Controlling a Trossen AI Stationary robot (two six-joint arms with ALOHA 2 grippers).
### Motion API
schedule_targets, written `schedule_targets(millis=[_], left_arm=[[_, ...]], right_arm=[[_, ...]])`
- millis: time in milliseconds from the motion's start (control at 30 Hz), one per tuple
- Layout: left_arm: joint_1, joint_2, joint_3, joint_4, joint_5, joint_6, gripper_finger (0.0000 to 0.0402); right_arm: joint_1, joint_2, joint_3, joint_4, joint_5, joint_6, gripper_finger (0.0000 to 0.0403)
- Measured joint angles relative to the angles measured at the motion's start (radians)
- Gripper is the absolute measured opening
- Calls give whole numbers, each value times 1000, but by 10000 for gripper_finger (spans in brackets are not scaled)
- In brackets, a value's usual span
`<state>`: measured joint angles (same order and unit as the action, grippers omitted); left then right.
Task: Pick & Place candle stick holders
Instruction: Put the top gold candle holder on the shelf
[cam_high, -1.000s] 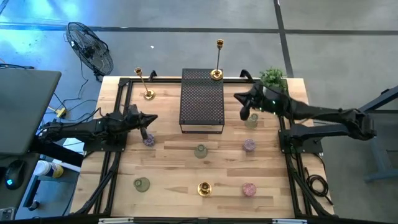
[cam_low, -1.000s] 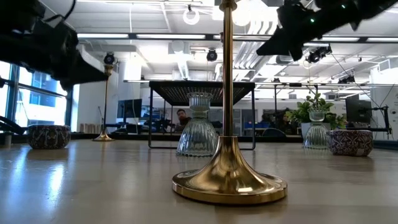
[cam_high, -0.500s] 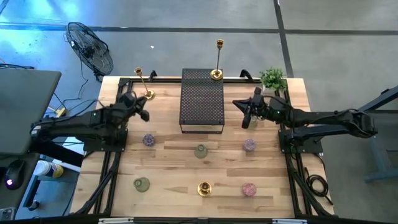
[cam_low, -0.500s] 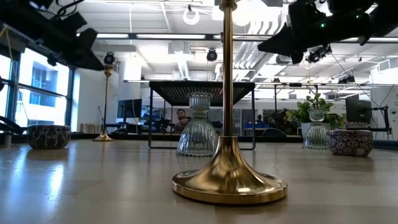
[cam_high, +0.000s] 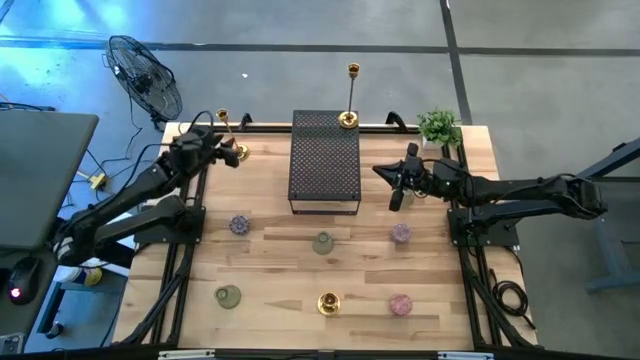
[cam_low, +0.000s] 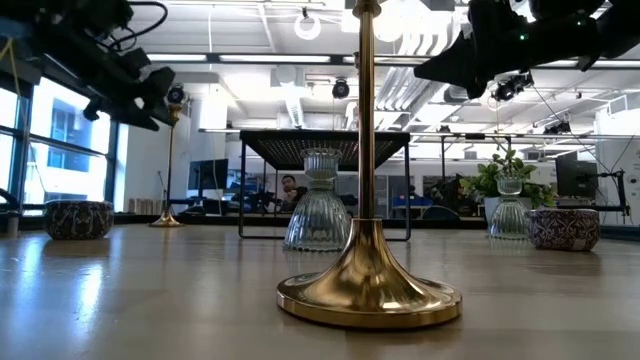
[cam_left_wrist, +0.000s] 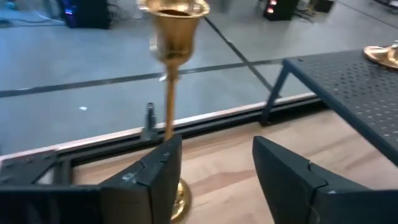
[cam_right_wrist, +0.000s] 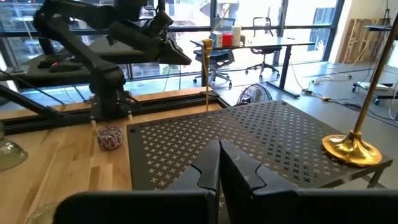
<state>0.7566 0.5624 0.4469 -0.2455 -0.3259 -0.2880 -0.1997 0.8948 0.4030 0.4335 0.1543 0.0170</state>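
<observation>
Left gripper (cam_high: 232, 155), fingers (cam_left_wrist: 155, 171) parted and empty, lines up on the slim gold candlestick (cam_high: 238, 151) at the far left corner of the wooden table (cam_high: 280, 265), apparently to straddle its stem for a grasp. Right gripper (cam_high: 396, 187), fingers (cam_right_wrist: 208, 165) pressed together and holding nothing, hovers just right of the black mesh rectangular stand (cam_high: 324, 160), which carries a second gold candlestick (cam_high: 348, 118) on its far edge.

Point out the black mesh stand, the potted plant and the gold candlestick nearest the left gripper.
black mesh stand (cam_high: 324, 160), high view, top surface
potted plant (cam_high: 438, 125), high view, leaves
gold candlestick (cam_left_wrist: 169, 99), left wrist view, stem
</observation>
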Motion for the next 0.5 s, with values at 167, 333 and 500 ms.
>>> schedule_targets(millis=[167, 333, 500], left_arm=[[80, 121, 0, 98, 8, 48, 209], [94, 226, 1, 226, -24, 58, 210], [95, 313, 1, 345, -24, 85, 209]], right_arm=[[0, 0, 0, 2, 0, 0, 2], [0, 0, 0, 3, 0, 0, 2], [0, 0, 0, 2, 0, 0, 1]])
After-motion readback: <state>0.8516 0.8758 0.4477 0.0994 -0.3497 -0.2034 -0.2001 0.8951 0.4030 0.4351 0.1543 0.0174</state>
